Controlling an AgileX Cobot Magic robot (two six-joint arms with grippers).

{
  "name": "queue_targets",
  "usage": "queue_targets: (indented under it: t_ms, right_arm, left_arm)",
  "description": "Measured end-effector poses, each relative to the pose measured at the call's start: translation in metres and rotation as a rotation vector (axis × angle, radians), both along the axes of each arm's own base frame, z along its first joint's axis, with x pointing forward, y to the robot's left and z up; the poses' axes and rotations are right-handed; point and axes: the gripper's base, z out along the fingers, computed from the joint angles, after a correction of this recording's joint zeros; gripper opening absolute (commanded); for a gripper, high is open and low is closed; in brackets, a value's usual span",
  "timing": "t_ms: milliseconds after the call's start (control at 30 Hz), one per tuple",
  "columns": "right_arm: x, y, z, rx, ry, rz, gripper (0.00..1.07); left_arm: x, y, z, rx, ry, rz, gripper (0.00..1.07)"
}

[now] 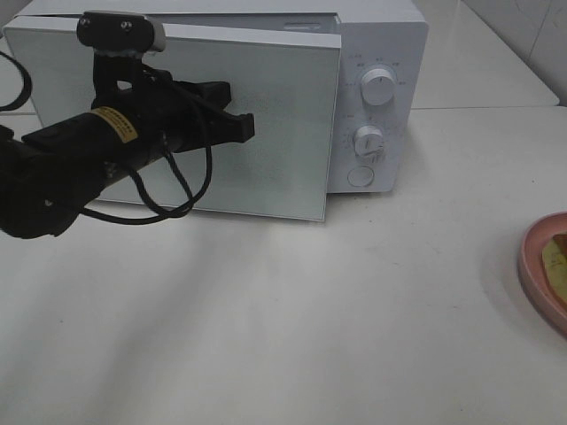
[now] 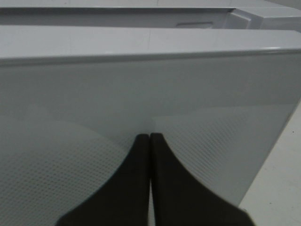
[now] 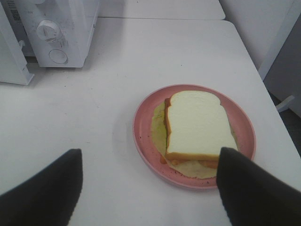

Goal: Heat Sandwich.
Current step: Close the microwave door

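Glossy white microwave (image 1: pixel 376 53) with dotted glass door (image 1: pixel 266 133); smooth pink plate (image 3: pixel 146 136); matt white table (image 1: pixel 310 310).

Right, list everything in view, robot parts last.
microwave: one, white, back of the table
door: one, pale grey, partly open
knobs: two, white, on the microwave's right panel, round button below them
table: one, white
plate: one, pink, on the table right of the microwave
sandwich: one, white bread top with a yellow-green layer under it, on the plate
left gripper: black, shut, at the door's front
right gripper: black, open, above the table near the plate
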Motion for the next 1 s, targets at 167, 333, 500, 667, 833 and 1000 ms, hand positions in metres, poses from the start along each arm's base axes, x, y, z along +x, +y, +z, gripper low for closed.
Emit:
queue_targets:
  t_ms: [167,333,500,667,833,1000]
  right_arm:
    - [0.000,0.000,0.000,0.000,0.000,0.000,0.76]
    - [0.000,0.000,0.000,0.000,0.000,0.000,0.76]
    - [0.000,0.000,0.000,0.000,0.000,0.000,0.76]
    - [0.000,0.000,0.000,0.000,0.000,0.000,0.76]
    - [0.000,0.000,0.000,0.000,0.000,0.000,0.76]
    - [0.000,0.000,0.000,0.000,0.000,0.000,0.76]
  left_arm:
    - [0.010,-0.016,0.003,-0.006,-0.004,-0.019,0.00]
    - [0.018,-0.031,0.005,0.000,0.005,-0.038,0.00]
    - [0.024,-0.043,0.003,0.011,0.017,-0.053,0.00]
    - [0.028,-0.055,0.003,0.042,0.031,-0.080,0.00]
    - [0.031,-0.064,0.001,0.065,0.036,-0.098,0.00]
    - [0.035,-0.067,0.001,0.058,0.035,-0.090,0.00]
